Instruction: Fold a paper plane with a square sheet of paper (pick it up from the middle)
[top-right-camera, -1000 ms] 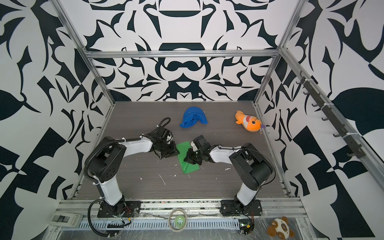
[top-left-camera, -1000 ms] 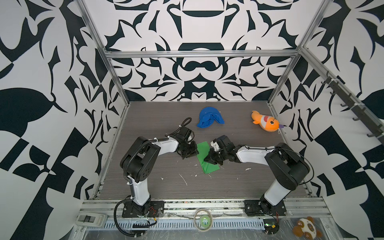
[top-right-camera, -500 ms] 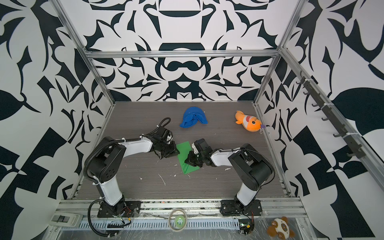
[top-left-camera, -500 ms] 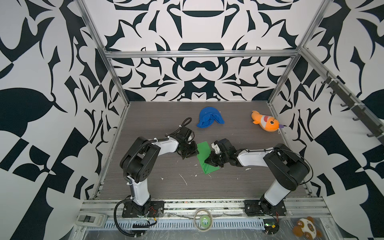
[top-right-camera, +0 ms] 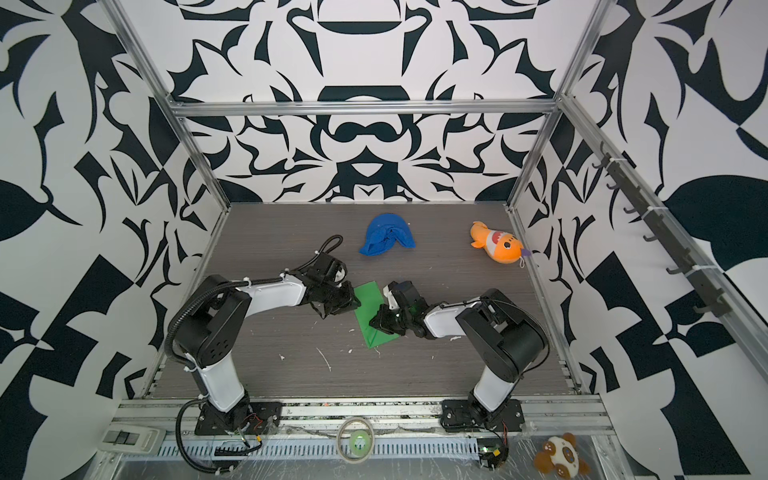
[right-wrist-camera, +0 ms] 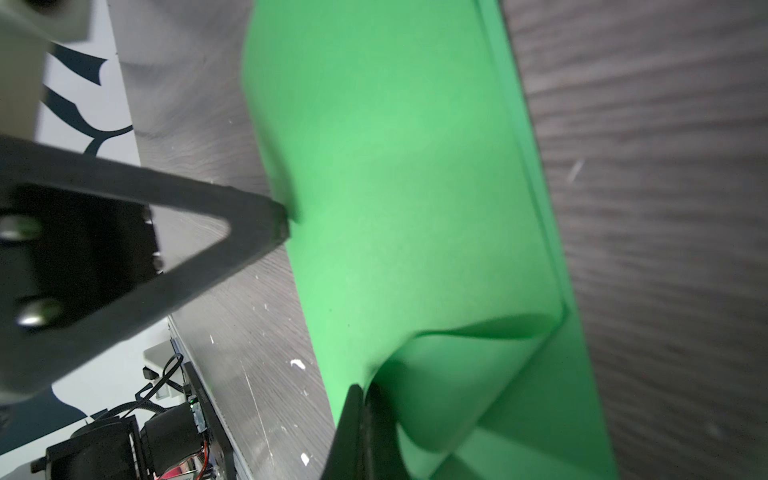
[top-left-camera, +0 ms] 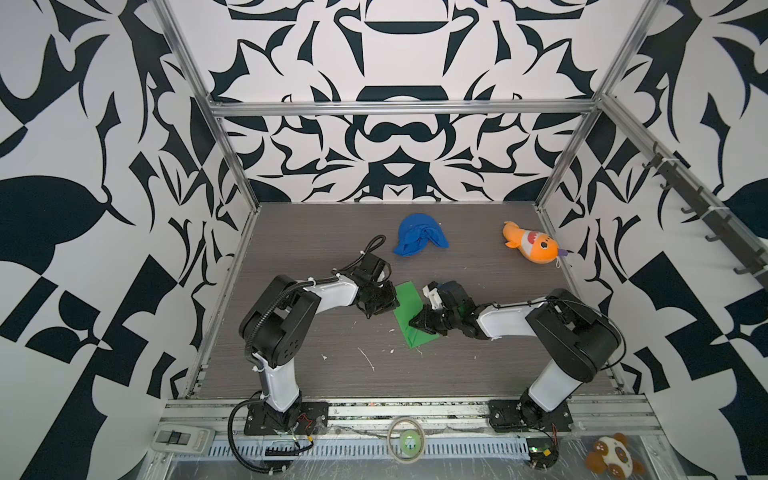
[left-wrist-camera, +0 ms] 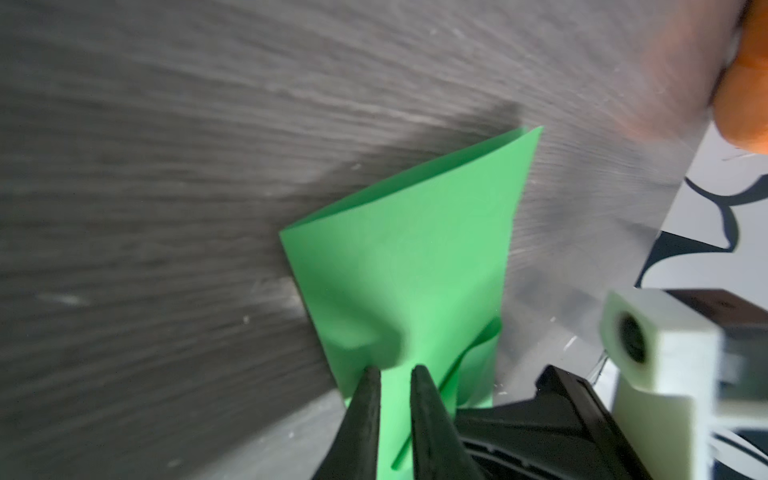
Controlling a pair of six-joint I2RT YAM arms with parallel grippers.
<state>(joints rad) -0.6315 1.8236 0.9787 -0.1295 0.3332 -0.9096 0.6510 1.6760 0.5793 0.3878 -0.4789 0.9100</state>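
The square sheet of paper (top-left-camera: 409, 297) (top-right-camera: 370, 299) is bright green and lies folded double into a long strip mid-table. My left gripper (top-left-camera: 392, 305) (left-wrist-camera: 395, 370) is at its left edge. Its fingertips (left-wrist-camera: 372, 374) stand a narrow gap apart and press on the paper, which dimples there. One left finger (right-wrist-camera: 274, 224) touches the sheet's (right-wrist-camera: 415, 187) edge. My right gripper (top-left-camera: 414, 324) (right-wrist-camera: 363, 388) is shut on a flap lifted from the near end, which curls up over the sheet (left-wrist-camera: 415, 249). No paper plane shape shows.
A blue cloth lump (top-left-camera: 419, 239) lies at the back middle and an orange plush fish (top-left-camera: 532, 247) at the back right. White scraps (top-left-camera: 368, 359) dot the grey table. A tape roll (top-left-camera: 405, 438) and a plush toy (top-left-camera: 613, 459) sit outside the front rail.
My right gripper has shifted slightly toward the front right with the flap still in it. The left gripper has stayed at the paper's edge.
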